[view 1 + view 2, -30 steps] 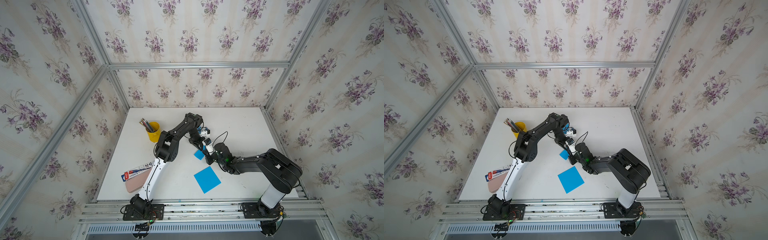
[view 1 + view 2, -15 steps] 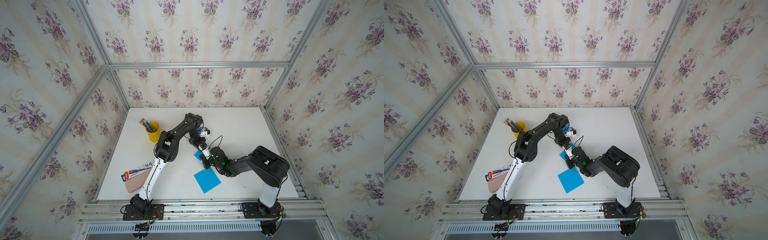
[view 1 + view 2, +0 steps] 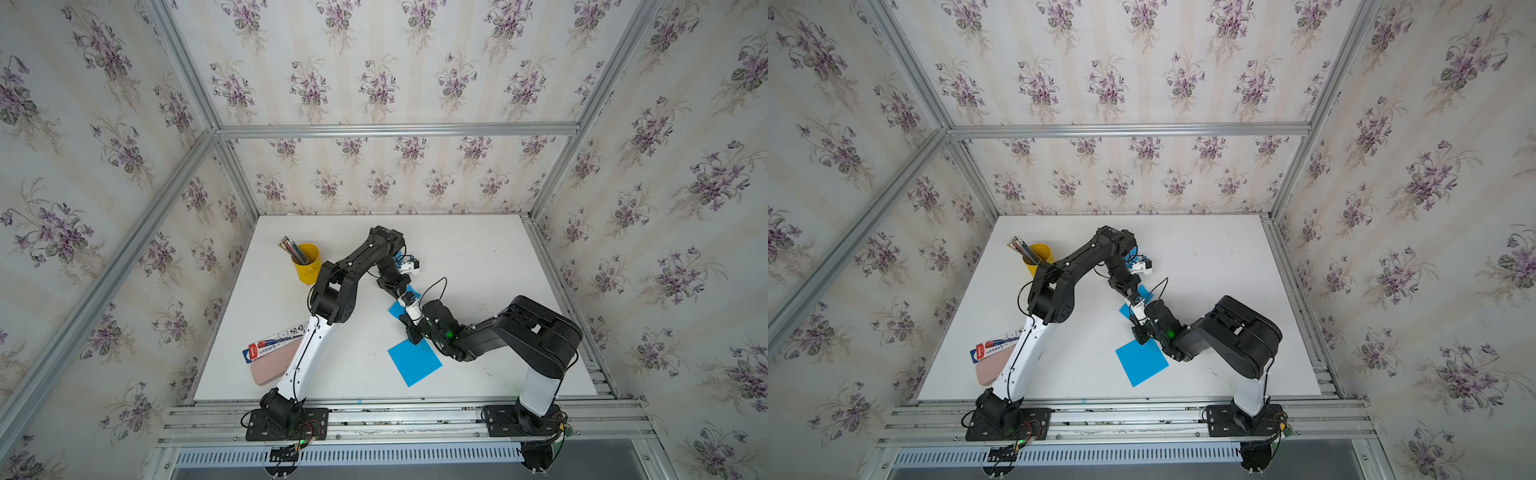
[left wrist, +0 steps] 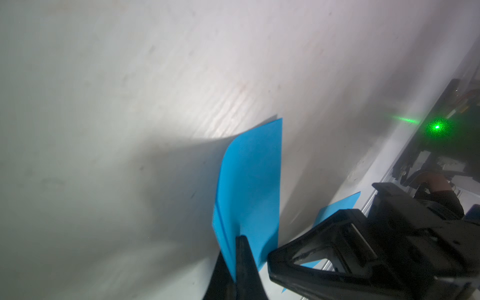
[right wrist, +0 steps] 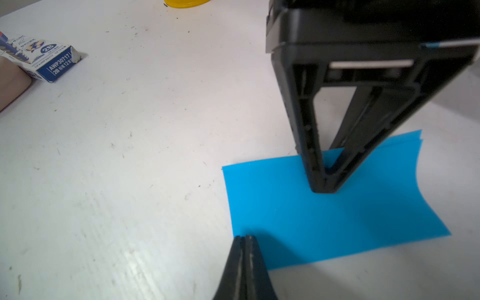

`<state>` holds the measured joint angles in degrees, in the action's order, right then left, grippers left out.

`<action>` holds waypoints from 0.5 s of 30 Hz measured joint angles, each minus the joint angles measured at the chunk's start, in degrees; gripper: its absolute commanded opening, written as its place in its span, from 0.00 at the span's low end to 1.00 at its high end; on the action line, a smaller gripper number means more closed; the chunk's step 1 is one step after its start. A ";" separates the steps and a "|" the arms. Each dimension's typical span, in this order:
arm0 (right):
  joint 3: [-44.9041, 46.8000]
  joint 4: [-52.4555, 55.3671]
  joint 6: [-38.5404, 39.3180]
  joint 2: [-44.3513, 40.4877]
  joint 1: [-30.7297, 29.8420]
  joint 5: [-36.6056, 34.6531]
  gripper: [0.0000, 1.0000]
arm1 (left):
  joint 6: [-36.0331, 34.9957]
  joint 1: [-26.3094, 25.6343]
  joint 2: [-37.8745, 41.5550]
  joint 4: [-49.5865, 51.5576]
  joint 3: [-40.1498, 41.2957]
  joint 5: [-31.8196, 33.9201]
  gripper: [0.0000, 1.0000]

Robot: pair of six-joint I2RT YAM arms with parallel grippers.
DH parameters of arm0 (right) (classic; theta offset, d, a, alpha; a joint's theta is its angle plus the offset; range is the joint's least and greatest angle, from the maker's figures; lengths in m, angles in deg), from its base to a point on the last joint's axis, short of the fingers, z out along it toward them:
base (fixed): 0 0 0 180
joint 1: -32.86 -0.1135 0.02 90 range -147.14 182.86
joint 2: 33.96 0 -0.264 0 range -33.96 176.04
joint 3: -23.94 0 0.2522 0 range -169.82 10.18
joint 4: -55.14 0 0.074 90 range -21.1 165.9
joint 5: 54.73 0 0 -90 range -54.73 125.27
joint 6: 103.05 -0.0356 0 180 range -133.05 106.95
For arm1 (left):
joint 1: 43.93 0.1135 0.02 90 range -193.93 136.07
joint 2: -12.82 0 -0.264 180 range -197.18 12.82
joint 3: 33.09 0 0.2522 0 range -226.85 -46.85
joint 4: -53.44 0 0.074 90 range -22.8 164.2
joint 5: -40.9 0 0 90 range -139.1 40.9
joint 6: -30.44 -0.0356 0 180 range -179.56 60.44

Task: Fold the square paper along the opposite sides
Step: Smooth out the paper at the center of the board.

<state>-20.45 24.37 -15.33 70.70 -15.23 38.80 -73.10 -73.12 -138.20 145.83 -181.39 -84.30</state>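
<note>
A blue paper (image 5: 337,215), folded in two layers, lies mid-table, partly under the arms in both top views (image 3: 395,308) (image 3: 1124,311). One end curls up. My left gripper (image 4: 233,249) stands on it, shut, with the paper's edge showing between its fingers; the right wrist view has that gripper (image 5: 323,188) planted on the paper. My right gripper (image 5: 244,237) is shut and holds nothing. Its tip sits at the paper's near corner, close beside the left one (image 3: 404,320) (image 3: 1133,318).
A second blue square (image 3: 414,361) lies flat nearer the front edge, under the right wrist. A yellow cup of pencils (image 3: 306,264) stands at the back left. A pencil box (image 3: 276,344) and a pink case (image 3: 270,365) lie at the front left of the white table (image 3: 478,257).
My right gripper has slid along the folded paper toward the front, and the right arm's elbow has drawn in. The left arm has stayed in place.
</note>
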 measured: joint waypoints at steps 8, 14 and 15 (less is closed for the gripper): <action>0.48 2.78 -0.98 -2.58 -0.98 0.59 0.00 | 0.00 0.13 -0.07 0.22 -0.13 -0.17 0.00; -0.50 6.82 -0.55 -9.57 5.27 0.02 0.00 | 0.50 0.20 0.28 -0.28 0.72 -0.70 0.00; -1.05 6.49 -0.76 -9.60 7.43 -0.39 0.00 | 0.66 0.17 0.57 -0.61 1.22 -0.90 0.00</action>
<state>-21.50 30.86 -16.10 61.10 -7.80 38.40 -72.44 -72.94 -137.63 145.22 -180.16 -85.19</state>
